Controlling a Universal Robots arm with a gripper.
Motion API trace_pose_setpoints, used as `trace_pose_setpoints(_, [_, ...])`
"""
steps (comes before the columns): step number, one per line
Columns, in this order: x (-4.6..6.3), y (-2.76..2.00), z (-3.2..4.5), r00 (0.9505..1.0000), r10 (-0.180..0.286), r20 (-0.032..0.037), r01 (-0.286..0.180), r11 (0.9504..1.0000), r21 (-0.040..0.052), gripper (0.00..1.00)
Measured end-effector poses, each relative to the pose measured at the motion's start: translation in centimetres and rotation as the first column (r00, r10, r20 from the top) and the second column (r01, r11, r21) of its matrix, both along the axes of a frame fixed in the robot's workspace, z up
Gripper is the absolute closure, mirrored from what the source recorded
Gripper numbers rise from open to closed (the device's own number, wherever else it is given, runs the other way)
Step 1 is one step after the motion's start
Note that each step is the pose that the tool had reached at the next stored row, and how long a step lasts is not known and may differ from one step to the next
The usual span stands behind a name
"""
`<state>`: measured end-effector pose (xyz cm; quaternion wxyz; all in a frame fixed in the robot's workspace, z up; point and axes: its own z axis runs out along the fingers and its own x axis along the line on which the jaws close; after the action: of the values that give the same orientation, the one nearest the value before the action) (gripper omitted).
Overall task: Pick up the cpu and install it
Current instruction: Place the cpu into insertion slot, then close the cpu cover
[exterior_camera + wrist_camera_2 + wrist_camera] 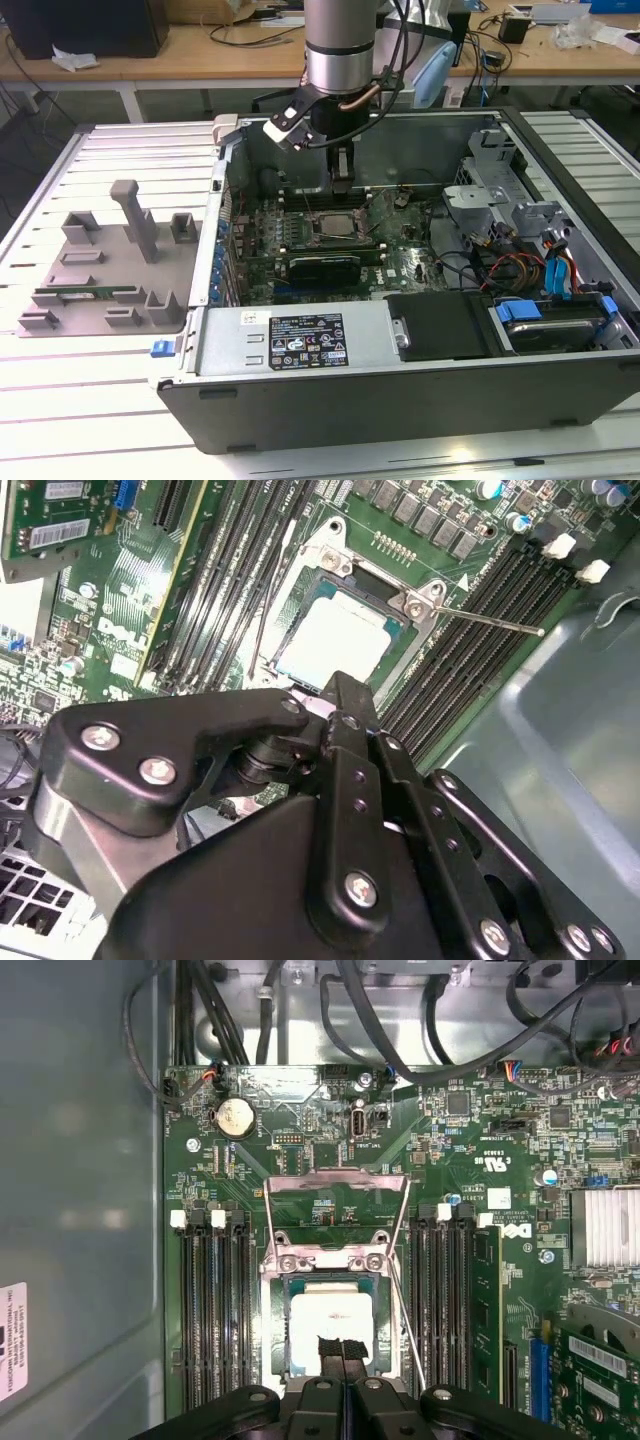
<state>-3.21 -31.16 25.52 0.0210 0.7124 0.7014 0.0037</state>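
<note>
The placing step is being judged as all but finished. The cpu [330, 1320] is being shown lying flat and square in its socket [278, 1305] on the motherboard [480, 1160], silvery top upward. In the exterior view it is sitting a little above the centre of the frame, inside the open computer case [290, 345] on the counter [100, 410]. The claw [343, 1348] is being held directly over the chip, clenched shut with nothing between its fingers. Whether the tips are touching the metal top cannot be told. The socket's metal load frame [335, 1174] is being shown tipped up and open just beside the chip, and the thin retaining lever [407, 1320] is standing free along one side of the socket. The locking part of the installation is therefore being judged as not yet done. The grey holder block [110, 260], at the exterior view's left, is lying well apart from the claw. Any move made from here is being judged to call for a straight path with no sideways drag, since nothing is clamping the chip. Clearance is also being called for around the raised frame and the lever, both of which are near the fingers.
</note>
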Motion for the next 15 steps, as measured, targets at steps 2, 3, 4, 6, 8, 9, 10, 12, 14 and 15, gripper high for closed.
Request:
trace_pose_setpoints(2, [0.00, 0.00, 0.01, 1.0000, 0.000, -0.0001, 0.000, 1.0000, -0.0001, 0.89])
trace_pose_setpoints(3, [0.00, 0.00, 0.02, 1.0000, 0.000, -0.0001, 0.000, 1.0000, -0.0001, 0.89])
trace_pose_setpoints(4, [0.00, 0.00, 0.02, 1.0000, 0.000, -0.0001, 0.000, 1.0000, -0.0001, 0.89])
trace_pose_setpoints(6, [0.00, 0.00, 0.02, 1.0000, 0.000, -0.0001, 0.000, 1.0000, -0.0001, 0.89])
trace_pose_setpoints(8, [0.00, 0.00, 0.03, 1.0000, 0.000, -0.0001, 0.000, 1.0000, -0.0001, 0.89])
trace_pose_setpoints(9, [0.00, 0.00, 0.04, 1.0000, 0.000, -0.0001, 0.000, 1.0000, -0.0001, 0.89])
trace_pose_setpoints(10, [0.00, 0.00, 0.04, 1.0000, 0.000, -0.0001, 0.000, 1.0000, -0.0001, 0.89])
trace_pose_setpoints(12, [0.00, 0.00, 0.04, 1.0000, 0.000, -0.0001, 0.000, 1.0000, -0.0001, 0.89])
trace_pose_setpoints(14, [0.00, 0.00, 0.05, 1.0000, 0.000, -0.0001, 0.000, 1.0000, -0.0001, 0.89])
trace_pose_setpoints(15, [0.00, 0.00, 0.05, 1.0000, 0.000, -0.0001, 0.000, 1.0000, -0.0001, 0.89])
